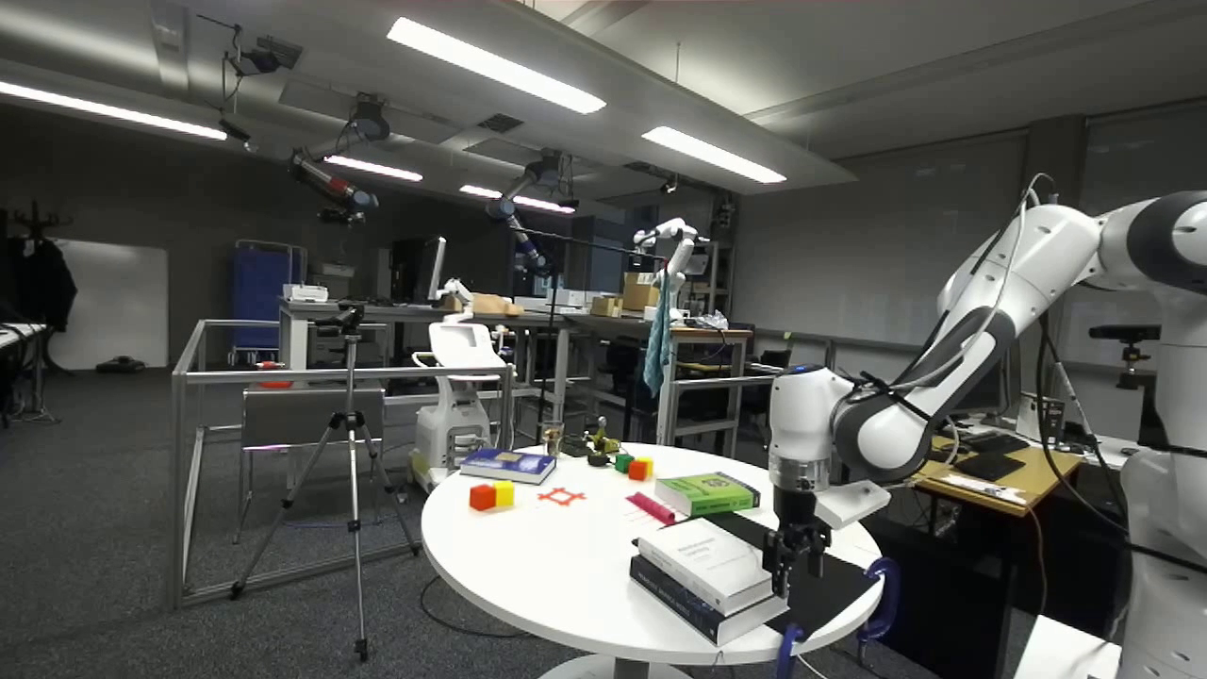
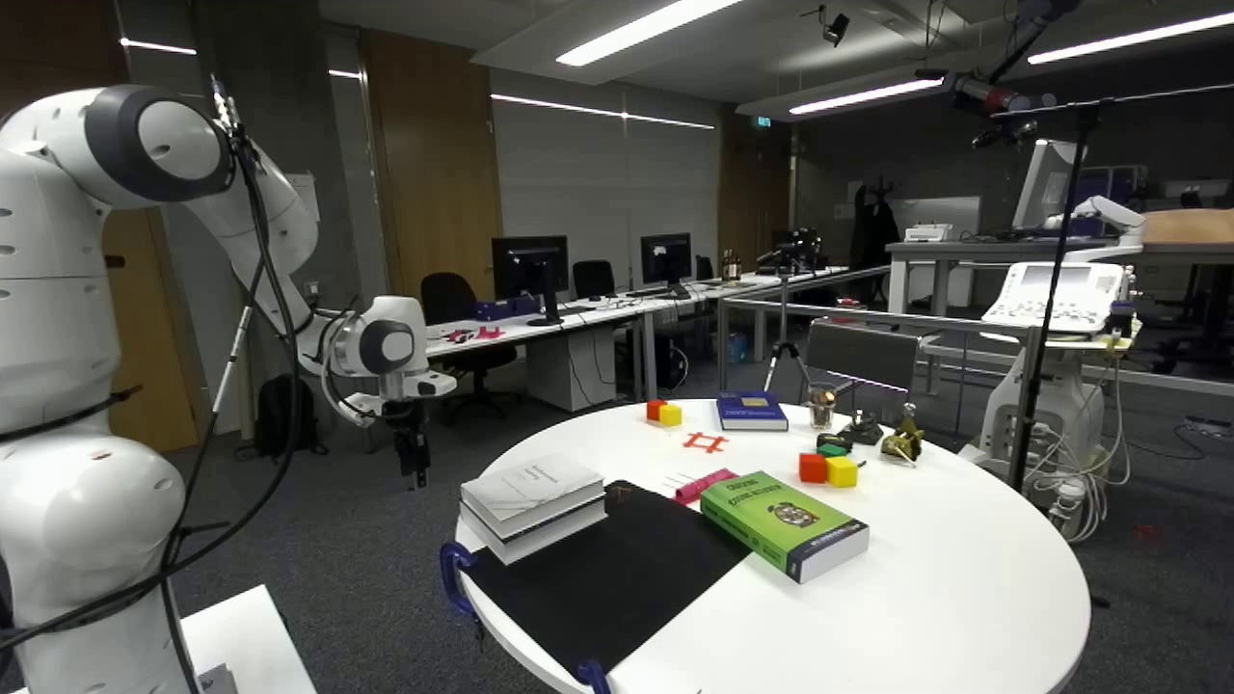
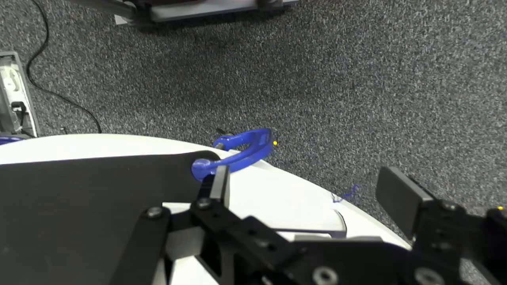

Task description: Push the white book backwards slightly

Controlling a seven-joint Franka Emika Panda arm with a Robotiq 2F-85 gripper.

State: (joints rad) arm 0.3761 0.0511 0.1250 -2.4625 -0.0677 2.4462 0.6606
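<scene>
The white book (image 1: 702,552) lies flat on top of a dark-covered book (image 1: 674,594) near the table edge. It also shows in an exterior view (image 2: 530,487), where the lower book (image 2: 549,533) shows mostly its pages. My gripper (image 1: 798,571) points down beside the end of this stack and overlaps its corner in that view. The gripper (image 2: 415,474) hangs apart from the stack, beyond the table edge. In the wrist view the gripper (image 3: 305,190) has its fingers wide apart with nothing between them. Part of the stack (image 3: 309,219) shows under it, largely hidden by the gripper.
The round white table (image 1: 528,575) bears a black mat (image 2: 617,578) held by blue clamps (image 3: 249,152). A green book (image 2: 781,525), a pink roll (image 2: 702,485), a blue book (image 2: 752,410) and small coloured cubes (image 2: 827,469) stand on it. A metal frame (image 1: 189,471) stands behind.
</scene>
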